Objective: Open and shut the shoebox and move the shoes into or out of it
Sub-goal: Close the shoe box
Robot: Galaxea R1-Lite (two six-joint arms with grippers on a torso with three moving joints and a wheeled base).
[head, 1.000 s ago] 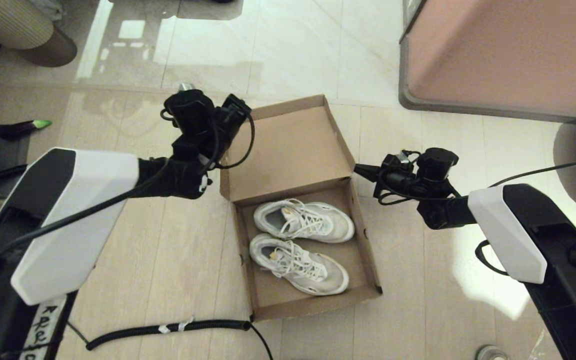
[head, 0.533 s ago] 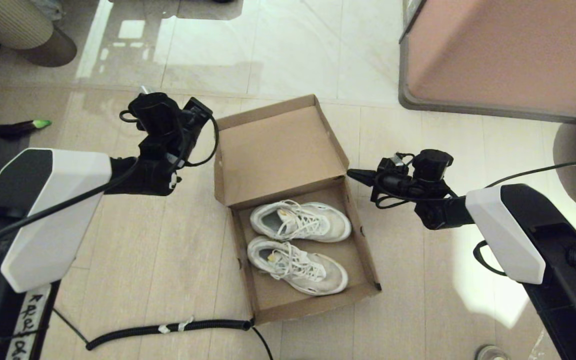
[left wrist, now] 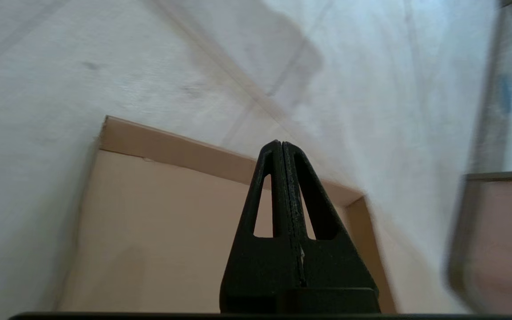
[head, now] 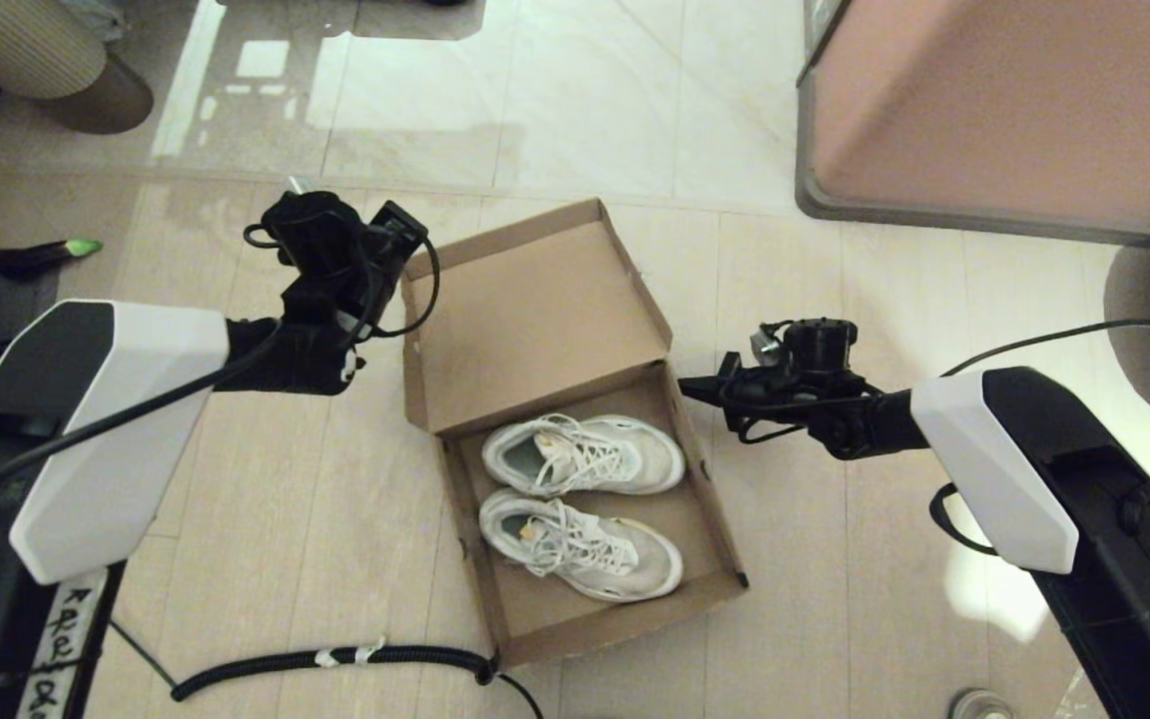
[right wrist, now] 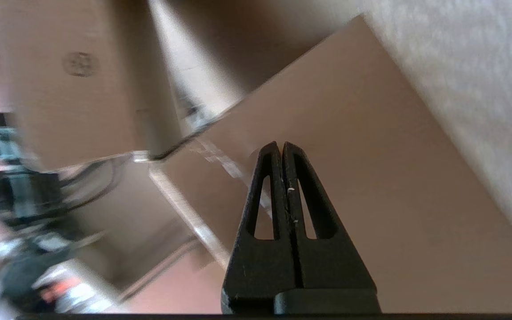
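Flanking the open shoebox (head: 575,609) at frame centre, the closed left gripper (head: 405,222) and closed right gripper (head: 687,388) leave the shoes (head: 580,504) nearer the right.

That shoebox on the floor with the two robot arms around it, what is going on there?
The shoebox lies open on the floor, its lid flipped back, with a pair of white shoes side by side inside. The left hand is shut on nothing beside the lid's left edge. The right hand is also shut and empty, its tip at the box's right wall near the hinge. Neither holds the box or a shoe.
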